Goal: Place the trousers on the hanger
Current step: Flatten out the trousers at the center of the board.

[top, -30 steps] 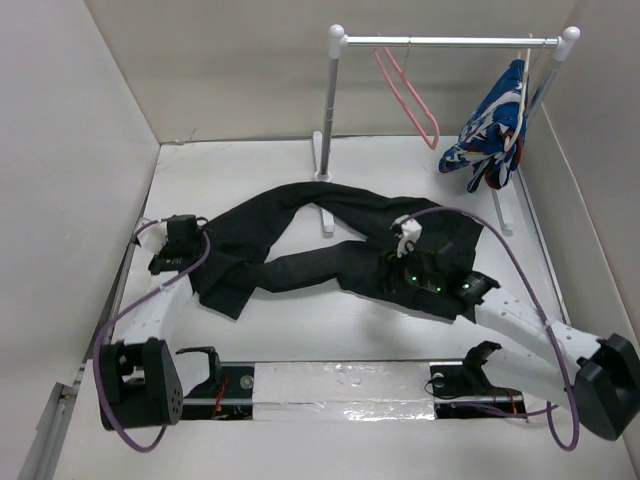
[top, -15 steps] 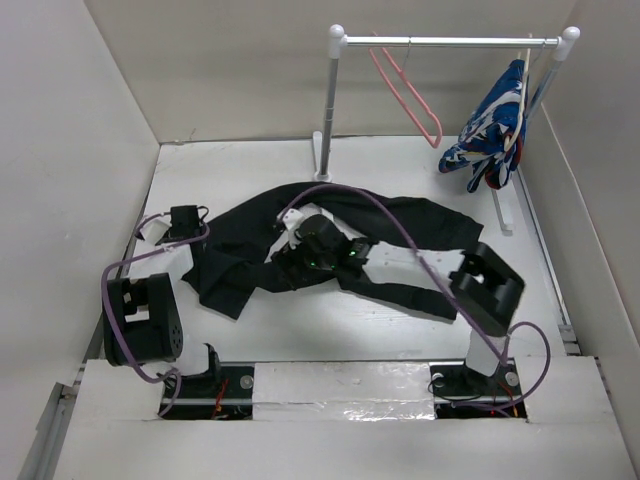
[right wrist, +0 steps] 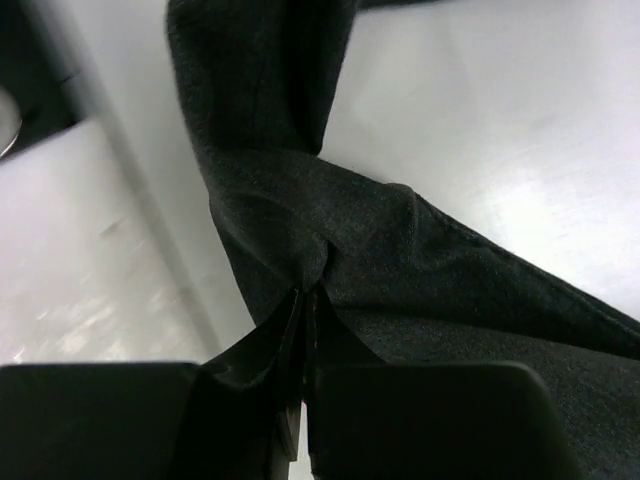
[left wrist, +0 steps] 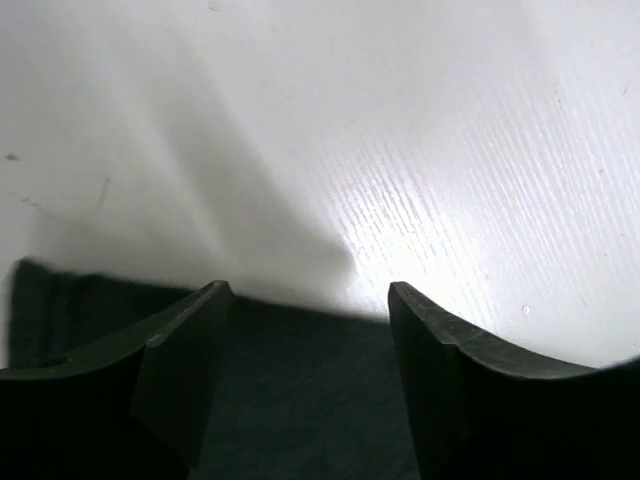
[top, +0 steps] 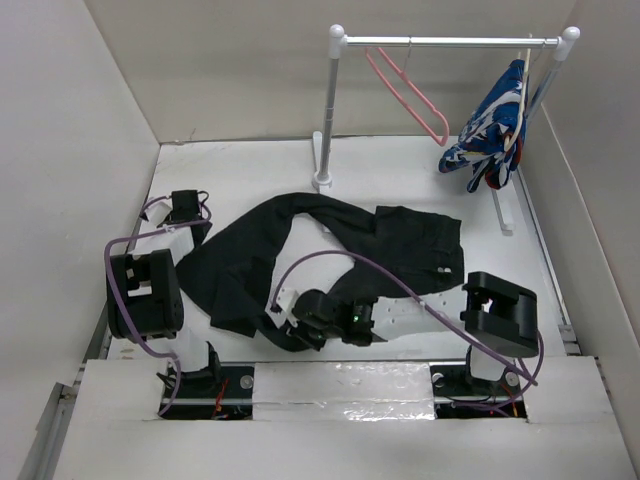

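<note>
The right end effector point(right wrist: 304, 300), pinched tight on a fold of the trousers point(top: 400, 240), now sits by the near edge of the surface point(top: 250, 170), well back from the middle where it was half a second ago. One leg trails with it, so I judge the cloth is being spread out on the table. The left end effector point(left wrist: 305, 300) hangs wide open over the trousers' hem by the left edge. The hanger point(top: 412, 92) hangs bare on the rail point(top: 450, 42) at the far edge, near a patterned garment point(top: 492, 120). Plain white walls enclose three sides.

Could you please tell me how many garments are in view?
2. The trousers lie on the table; the patterned garment hangs at the right end of the rail. No others show.
</note>
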You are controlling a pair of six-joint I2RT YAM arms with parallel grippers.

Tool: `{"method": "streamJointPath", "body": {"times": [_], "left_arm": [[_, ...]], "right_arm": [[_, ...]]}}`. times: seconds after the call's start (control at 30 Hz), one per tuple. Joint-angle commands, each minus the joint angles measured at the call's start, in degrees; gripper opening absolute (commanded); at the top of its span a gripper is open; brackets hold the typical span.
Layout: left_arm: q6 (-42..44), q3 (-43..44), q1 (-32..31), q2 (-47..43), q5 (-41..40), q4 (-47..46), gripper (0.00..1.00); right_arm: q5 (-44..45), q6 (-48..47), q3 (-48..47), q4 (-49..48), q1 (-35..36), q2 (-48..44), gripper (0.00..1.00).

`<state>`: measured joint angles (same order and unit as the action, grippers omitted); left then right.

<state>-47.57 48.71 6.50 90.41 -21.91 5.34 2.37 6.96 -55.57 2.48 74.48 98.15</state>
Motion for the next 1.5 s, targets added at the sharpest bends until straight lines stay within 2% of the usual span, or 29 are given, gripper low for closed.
{"method": "streamJointPath", "body": {"times": [0.0, 0.03, 0.1, 0.13, 0.17, 0.2, 0.27, 0.33, 0.5, 0.57, 0.67, 0.8, 0.87, 0.9, 0.97, 1.0, 1.03, 1.07, 1.1, 1.13, 1.23, 1.37, 1.47], "left_arm": [[1.87, 2.97, 0.44, 1.96, 1.17, -0.69, 0.59], [1.96, 3.06, 0.44, 2.66, 1.78, -0.69, 0.51], [2.13, 3.15, 0.44, 2.75, 2.66, 0.36, 0.50], [2.74, 3.06, 0.44, 1.71, 3.01, 0.89, 0.51], [3.10, 2.89, -0.26, 0.83, 3.02, 1.51, 0.52], [3.27, 1.67, -0.87, -0.57, 2.84, 1.60, 0.54], [3.45, -0.01, -3.15, -4.62, 3.71, 1.25, 0.66], [3.01, -2.73, -3.16, -7.52, 5.48, 1.60, 0.72], [1.08, -8.97, -4.30, -11.92, 4.86, 3.09, 0.73], [0.73, -10.03, -4.31, -13.94, 3.99, 3.97, 0.73], [-0.06, -12.14, -4.83, -15.53, 1.87, 4.24, 0.73], [-0.50, -11.97, -4.83, -11.06, 2.66, 3.62, 0.73], [-0.77, -11.79, -4.83, -7.19, 2.93, 3.10, 0.68], [-0.77, -11.36, -4.83, -6.13, 2.93, 2.22, 0.65], [-0.86, -10.74, -4.83, -4.20, 3.19, 1.60, 0.51], [-0.77, -10.04, -4.83, -3.76, 3.02, 0.90, 0.38], [-0.51, -9.69, -4.83, -3.32, 2.67, 0.46, 0.13], [-0.33, -9.08, -4.83, -2.96, 2.75, 0.20, 0.03], [-0.15, -8.37, -4.22, -2.53, 2.93, -0.07, 0.00], [-0.07, -6.45, -4.22, -1.74, 3.10, 0.02, 0.00], [1.51, -0.93, -2.99, 0.37, 3.28, 0.45, 0.00], [4.85, 7.88, -2.99, 2.40, 0.48, 3.97, 0.00], [7.40, 12.28, -2.99, 2.31, -0.50, 5.11, 0.00]], "right_arm": [[2.37, 3.93, 3.53, -0.37, 2.86, -2.43, 0.12], [3.07, 4.63, 3.97, 0.06, 2.87, -3.13, 0.19], [5.18, 5.95, 5.11, -0.37, 3.66, -5.68, 0.25], [5.71, 6.39, 6.69, -0.98, 3.66, -6.38, 0.42], [6.58, 6.48, 7.40, -1.51, 3.66, -6.91, 0.49], [6.94, 6.66, 7.84, -1.86, 3.66, -7.27, 0.52], [7.03, 6.75, 7.85, -1.78, 2.26, -7.09, 0.63], [7.12, 6.22, 7.50, -1.78, 1.03, -7.53, 0.67], [8.61, 4.91, 6.79, 0.24, -2.31, -12.88, 0.78], [7.57, 4.38, 7.32, 1.29, -6.00, -17.35, 0.82], [5.55, 3.41, 8.90, 2.70, -11.61, -24.11, 0.83], [7.46, 3.41, 11.27, 5.86, -17.42, -32.90, 0.83], [10.97, 6.12, 14.34, 7.36, -20.93, -36.96, 0.84], [11.34, 7.00, 15.74, 7.54, -26.35, -41.24, 0.85], [11.25, 9.73, 20.82, 7.10, -33.31, -45.13, 0.90], [11.08, 10.35, 22.25, 6.93, -41.09, -46.72, 0.90], [10.38, 11.05, 23.57, 6.58, -45.08, -48.82, 0.93], [8.37, 11.14, 25.84, 6.05, -48.95, -49.36, 0.94], [7.22, 11.41, 26.73, 5.35, -52.64, -49.63, 0.96], [5.38, 11.93, 27.53, 3.60, -59.64, -49.20, 0.97], [0.10, 14.38, 29.90, -0.61, -70.56, -47.18, 0.98], [-4.37, 17.20, 30.87, -5.99, -79.64, -39.91, 0.98], [-4.92, 18.61, 29.82, -9.58, -81.60, -35.75, 0.97]]}}
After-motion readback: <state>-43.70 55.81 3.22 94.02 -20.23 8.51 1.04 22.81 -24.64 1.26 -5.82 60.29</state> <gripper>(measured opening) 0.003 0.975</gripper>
